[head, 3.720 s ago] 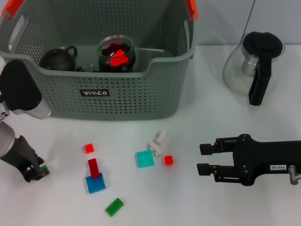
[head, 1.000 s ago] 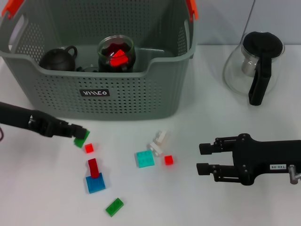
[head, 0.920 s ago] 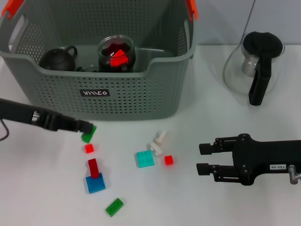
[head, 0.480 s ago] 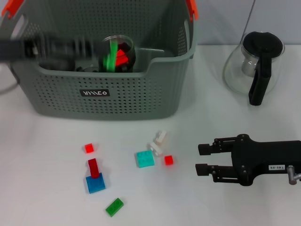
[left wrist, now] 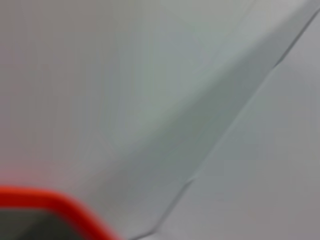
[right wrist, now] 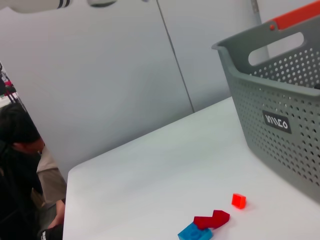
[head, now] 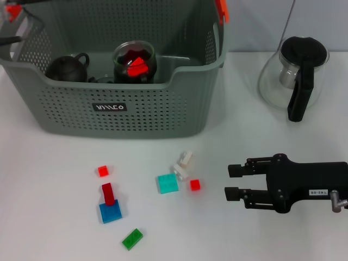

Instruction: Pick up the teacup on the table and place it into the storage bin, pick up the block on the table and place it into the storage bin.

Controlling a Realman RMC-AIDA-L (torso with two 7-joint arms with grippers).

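Nearest the front edge of the tabletop (head: 49, 217), a green block (head: 132, 238) is lying flat, w/ a blue block (head: 110, 212) carrying a red piece just behind it. Mid-table, a small red cube (head: 103, 171), a teal block (head: 167, 183), a white piece (head: 183, 164) and another red cube (head: 194, 185) are sitting loose, well apart from the right gripper (head: 232, 181), which is hovering low near the right edge w/ fingers spread, holding nothing. Behind them the storage bin (head: 125, 109) is holding a dark teapot (head: 66, 67) and a glass teacup (head: 134, 61) w/ red bits inside. A glass teapot (head: 293, 76) is standing toward the far right corner.

Left gripper: only a sliver of arm showing at the bin's far left corner; can't tell finger state.

Risks, as I judge them: blocks are small and flat, so fingers could skid off or nudge neighbours; teal, white and red are crowding each other, so one pinch may drag two.

Right wrist view is showing the table's left side and a seated person beyond it, which head view isn't. Left wrist view is giving only blurred wall plus an orange clip (left wrist: 45, 202).
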